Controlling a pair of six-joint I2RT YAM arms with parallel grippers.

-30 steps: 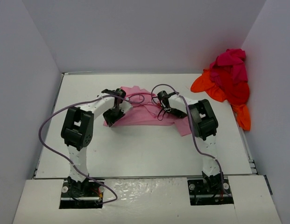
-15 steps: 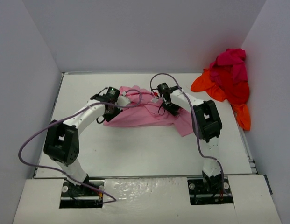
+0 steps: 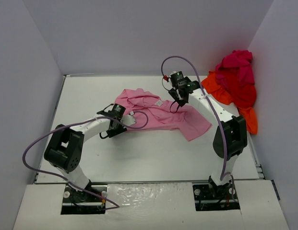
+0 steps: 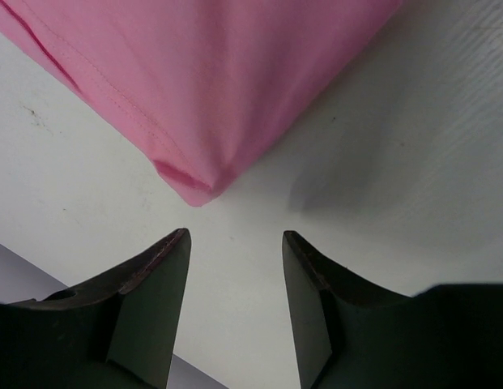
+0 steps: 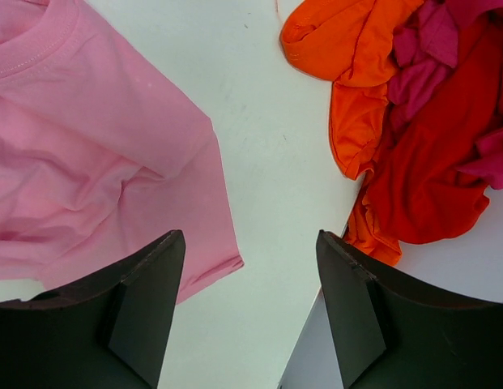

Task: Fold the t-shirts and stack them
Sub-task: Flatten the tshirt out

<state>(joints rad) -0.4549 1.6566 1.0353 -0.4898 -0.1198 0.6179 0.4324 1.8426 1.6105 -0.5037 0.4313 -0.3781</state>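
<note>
The light pink t-shirt (image 3: 163,115) lies spread and creased in the middle of the table. My left gripper (image 3: 123,121) is open and empty, low over the table at the shirt's near-left corner. In the left wrist view that corner (image 4: 198,182) lies just ahead of my gripper (image 4: 235,235). My right gripper (image 3: 178,101) is open and empty above the shirt's far right part. The right wrist view shows my gripper (image 5: 249,235) over bare table, between the pink shirt (image 5: 81,162) and the pile. The orange (image 5: 356,89), red (image 5: 429,162) and magenta (image 5: 429,57) t-shirts lie heaped together at the far right (image 3: 235,81).
White walls (image 3: 38,96) close in the table on the left, back and right. The heap overhangs the table's right edge (image 3: 252,143). Purple cables (image 3: 38,143) loop off both arms.
Both grippers have let go of the pink shirt, which now lies more spread out. My left gripper stayed nearly in place; my right arm reached farther back and to the right.
</note>
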